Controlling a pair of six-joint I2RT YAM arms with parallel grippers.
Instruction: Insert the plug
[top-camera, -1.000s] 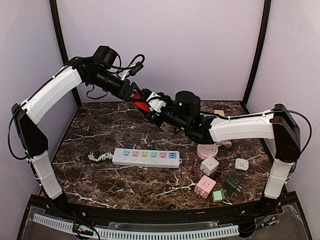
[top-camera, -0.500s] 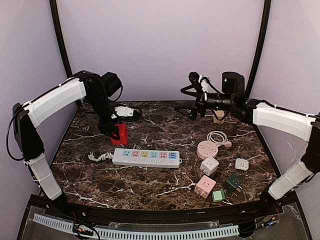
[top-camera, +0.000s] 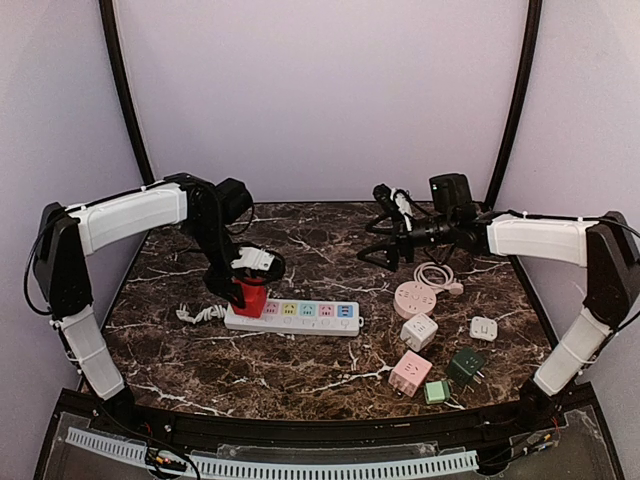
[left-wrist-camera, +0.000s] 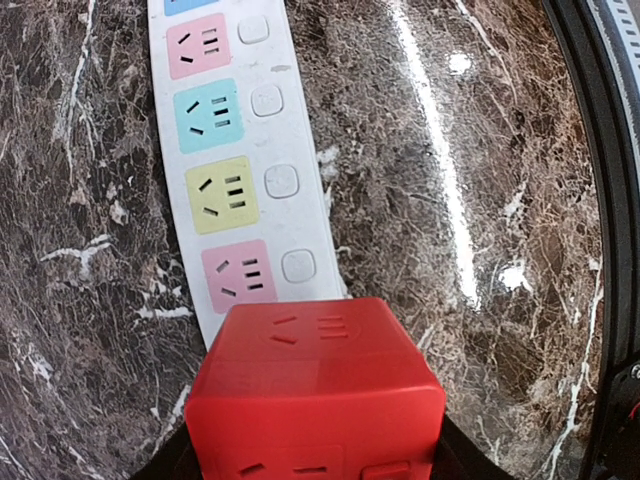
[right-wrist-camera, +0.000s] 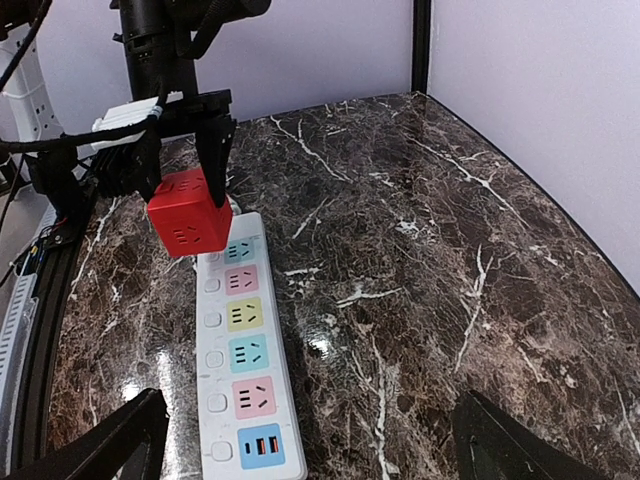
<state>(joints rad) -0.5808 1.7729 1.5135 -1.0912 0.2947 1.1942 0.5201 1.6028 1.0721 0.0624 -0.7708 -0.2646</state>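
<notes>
Top external view: the left gripper (top-camera: 249, 286) is clamped on the red cube (top-camera: 249, 298) and holds it over the left end of the strip (top-camera: 300, 316). Left wrist view: the cube covers the strip's end. The pink socket (left-wrist-camera: 238, 275) just beyond it is exposed. Right wrist view: the cube sits slightly tilted above the strip end, and whether it touches the strip cannot be determined. The right gripper (top-camera: 379, 224) hangs above the far right part of the table (top-camera: 300, 375), jaws spread wide, holding nothing. Loose adapters (top-camera: 420, 345) lie near the strip's right end, apart from it.
</notes>
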